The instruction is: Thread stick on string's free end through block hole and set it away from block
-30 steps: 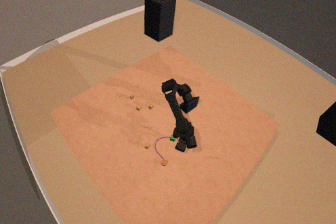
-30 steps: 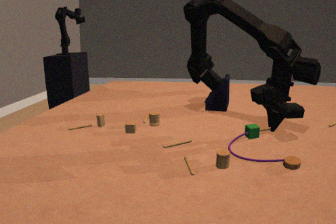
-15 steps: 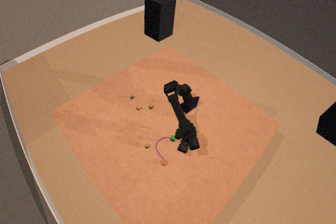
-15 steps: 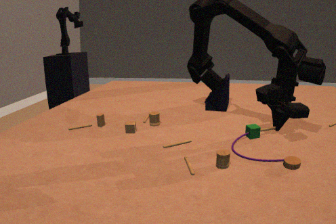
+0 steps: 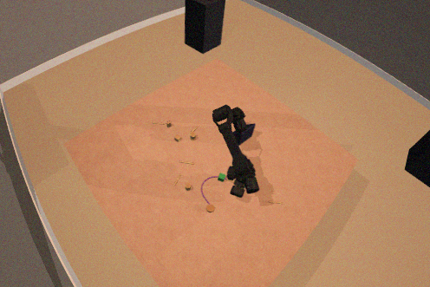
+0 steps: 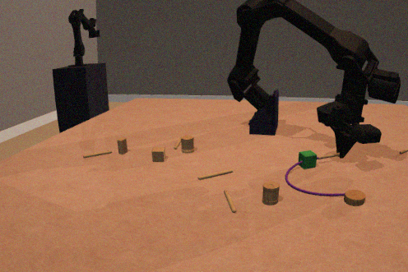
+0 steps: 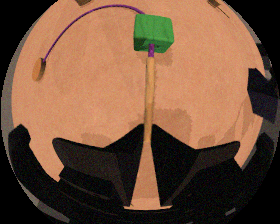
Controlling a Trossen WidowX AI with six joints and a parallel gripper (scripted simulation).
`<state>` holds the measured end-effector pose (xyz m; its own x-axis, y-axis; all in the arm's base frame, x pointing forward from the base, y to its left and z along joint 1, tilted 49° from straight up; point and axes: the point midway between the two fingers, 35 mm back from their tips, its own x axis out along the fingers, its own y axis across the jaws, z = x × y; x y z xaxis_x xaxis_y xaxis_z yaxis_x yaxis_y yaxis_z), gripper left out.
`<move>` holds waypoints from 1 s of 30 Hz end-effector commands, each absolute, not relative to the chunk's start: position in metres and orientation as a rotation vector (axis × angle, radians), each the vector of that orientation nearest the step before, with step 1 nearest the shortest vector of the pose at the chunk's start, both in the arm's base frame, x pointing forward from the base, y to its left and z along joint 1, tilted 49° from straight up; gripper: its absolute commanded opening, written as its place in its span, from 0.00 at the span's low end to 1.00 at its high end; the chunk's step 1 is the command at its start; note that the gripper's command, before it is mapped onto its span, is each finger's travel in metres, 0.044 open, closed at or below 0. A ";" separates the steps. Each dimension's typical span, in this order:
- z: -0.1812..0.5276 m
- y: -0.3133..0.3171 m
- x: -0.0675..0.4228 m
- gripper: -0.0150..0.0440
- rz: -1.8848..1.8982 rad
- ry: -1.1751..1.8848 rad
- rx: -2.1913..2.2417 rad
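Note:
The green block (image 5: pixel 221 177) (image 6: pixel 307 159) (image 7: pixel 153 32) sits on the table. The purple string (image 5: pixel 204 189) (image 6: pixel 306 191) (image 7: pixel 94 15) curves from the round wooden button (image 5: pixel 210 208) (image 6: pixel 354 197) (image 7: pixel 38 70) into the block's far side. The thin wooden stick (image 6: pixel 329 155) (image 7: pixel 150 91) sticks out of the block's near side, with a short bit of string at its end. My gripper (image 5: pixel 231 178) (image 6: pixel 342 154) (image 7: pixel 146 127) is low over the table just beside the block. It is shut on the stick's free end.
Loose sticks (image 6: pixel 215 175) (image 6: pixel 229 200) (image 6: pixel 97 154) and small wooden cylinders (image 6: pixel 271 193) (image 6: pixel 187 144) (image 6: pixel 122 145) and a cube (image 6: pixel 158 154) lie to the left of the block. Another stick (image 5: pixel 274 202) lies to the right. The arm's dark base (image 6: pixel 265 117) stands behind.

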<state>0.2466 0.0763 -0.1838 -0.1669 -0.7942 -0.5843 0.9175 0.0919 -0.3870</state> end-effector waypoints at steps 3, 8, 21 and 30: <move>-0.188 0.084 0.245 0.25 -1.526 0.842 0.196; -0.191 0.087 0.243 0.25 -1.529 0.845 0.192; -0.200 0.096 0.239 0.25 -1.531 0.859 0.178; -0.203 0.099 0.236 0.25 -1.516 0.859 0.179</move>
<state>0.2367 0.0959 -0.1998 -0.1823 -0.7962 -0.5770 0.9053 0.0931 -0.4144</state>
